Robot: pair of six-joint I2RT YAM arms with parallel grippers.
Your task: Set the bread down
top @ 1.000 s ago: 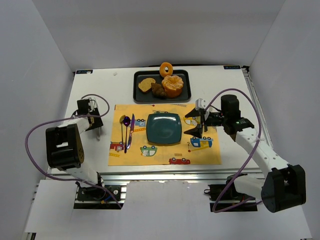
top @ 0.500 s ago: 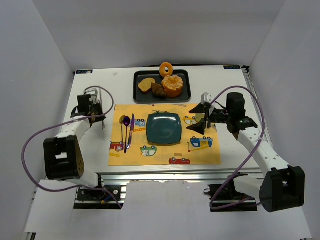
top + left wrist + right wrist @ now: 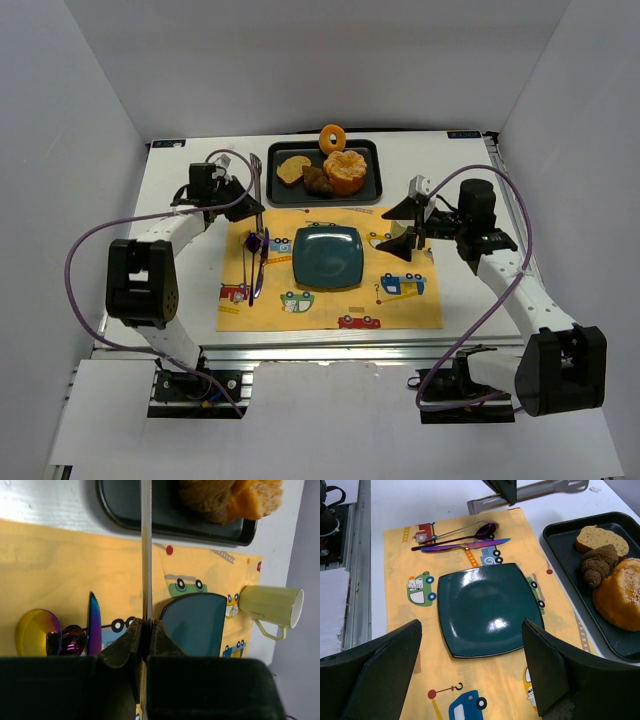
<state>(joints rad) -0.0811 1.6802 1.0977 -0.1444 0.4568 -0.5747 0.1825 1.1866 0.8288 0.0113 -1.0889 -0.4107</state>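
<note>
Bread (image 3: pixel 294 169) still on the tray (image 3: pixel 290 193) at twelve o'clock from the plate (image 3: pixel 327 257), placing undone; left tool (image 3: pixel 145 632) at ten o'clock pinches tongs (image 3: pixel 146 555), right tool (image 3: pixel 472 630) gapes empty at three.

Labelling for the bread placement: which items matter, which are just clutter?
Job: bread; tongs clamped in left gripper; plate, likely target.
Lying about: tray, pastry, bun, donut, spoon, knife, mug, placemat.
</note>
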